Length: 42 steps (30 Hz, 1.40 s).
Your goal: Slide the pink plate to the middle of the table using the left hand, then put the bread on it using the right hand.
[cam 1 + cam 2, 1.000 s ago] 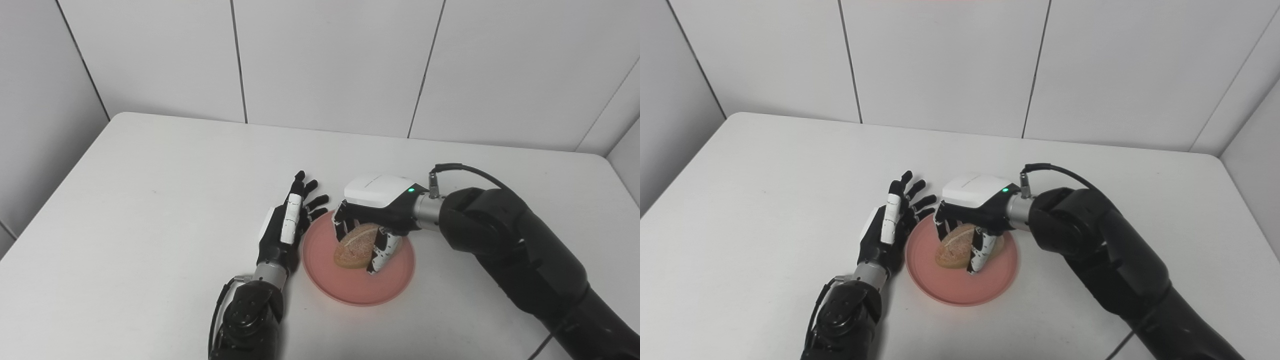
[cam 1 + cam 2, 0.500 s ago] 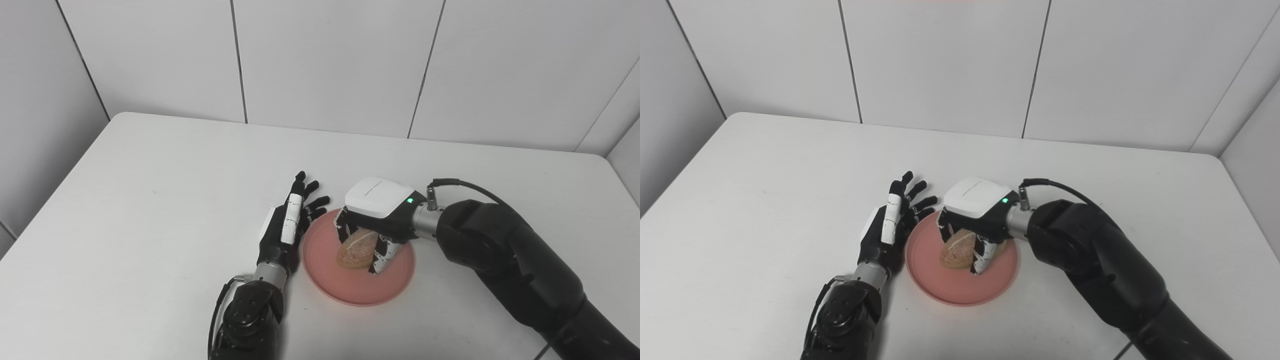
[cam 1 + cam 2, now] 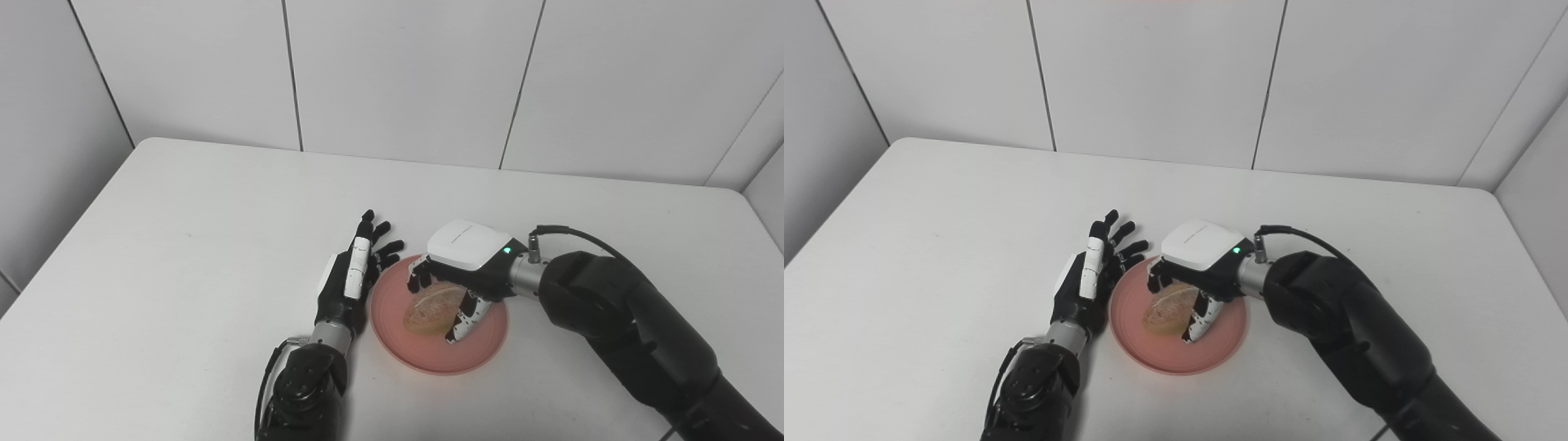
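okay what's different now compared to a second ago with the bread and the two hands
The right hand has come down with the bread, which now lies lower and flatter on the pink plate; its fingers seem looser around it. The left hand and plate have not moved.

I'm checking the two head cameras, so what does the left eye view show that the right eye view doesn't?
Only the left eye view: more table to the left of the left arm, and a floor sliver at far left.

Only the right eye view: more side wall at far right.

Both: the left hand open, beside the pink plate's left rim, and the right hand curled over the bread, which rests on the plate.
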Motion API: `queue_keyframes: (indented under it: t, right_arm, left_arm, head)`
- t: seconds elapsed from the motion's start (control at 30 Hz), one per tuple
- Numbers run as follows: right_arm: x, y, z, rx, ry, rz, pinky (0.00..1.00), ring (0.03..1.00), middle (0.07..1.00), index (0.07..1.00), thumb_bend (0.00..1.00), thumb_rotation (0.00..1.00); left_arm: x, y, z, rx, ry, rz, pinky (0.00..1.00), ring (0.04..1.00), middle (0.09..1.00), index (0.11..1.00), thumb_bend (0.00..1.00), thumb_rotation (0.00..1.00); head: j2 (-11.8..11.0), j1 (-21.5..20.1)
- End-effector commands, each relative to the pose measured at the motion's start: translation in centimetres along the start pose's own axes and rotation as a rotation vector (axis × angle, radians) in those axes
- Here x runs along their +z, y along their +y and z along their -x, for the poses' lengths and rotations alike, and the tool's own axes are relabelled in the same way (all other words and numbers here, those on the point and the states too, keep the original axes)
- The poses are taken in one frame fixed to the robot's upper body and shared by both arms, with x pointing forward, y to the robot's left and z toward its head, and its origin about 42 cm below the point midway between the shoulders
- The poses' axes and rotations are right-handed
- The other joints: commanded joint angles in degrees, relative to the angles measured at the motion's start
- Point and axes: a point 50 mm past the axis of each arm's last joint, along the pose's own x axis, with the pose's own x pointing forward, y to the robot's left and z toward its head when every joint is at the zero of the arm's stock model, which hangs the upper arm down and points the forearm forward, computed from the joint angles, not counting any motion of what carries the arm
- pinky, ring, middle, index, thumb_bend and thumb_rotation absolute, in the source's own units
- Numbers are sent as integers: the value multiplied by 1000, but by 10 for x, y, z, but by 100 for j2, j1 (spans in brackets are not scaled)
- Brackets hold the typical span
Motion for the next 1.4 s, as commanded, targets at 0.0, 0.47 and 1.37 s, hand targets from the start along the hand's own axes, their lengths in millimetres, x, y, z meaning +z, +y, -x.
queue_keyframes:
  t: [0.0, 0.47, 1.37]
  right_arm:
    - [1, -23, 7, -60, -9, 25, 567, 723, 806, 731, 1000, 305]
    - [-4, -36, 27, -106, 10, -2, 758, 838, 868, 846, 1000, 405]
    - [10, 68, 39, -898, 243, -1093, 719, 803, 828, 851, 835, 967]
  left_arm:
    - [-2, -2, 3, -9, 20, 11, 821, 827, 944, 1000, 878, 978]
    - [-2, 0, 4, -12, 25, 3, 763, 833, 941, 1000, 862, 984]
    - [0, 6, 7, 50, -58, -117, 956, 915, 940, 1000, 898, 1000]
  head:
    - [-5, 5]
    - [14, -51]
    - [9, -249]
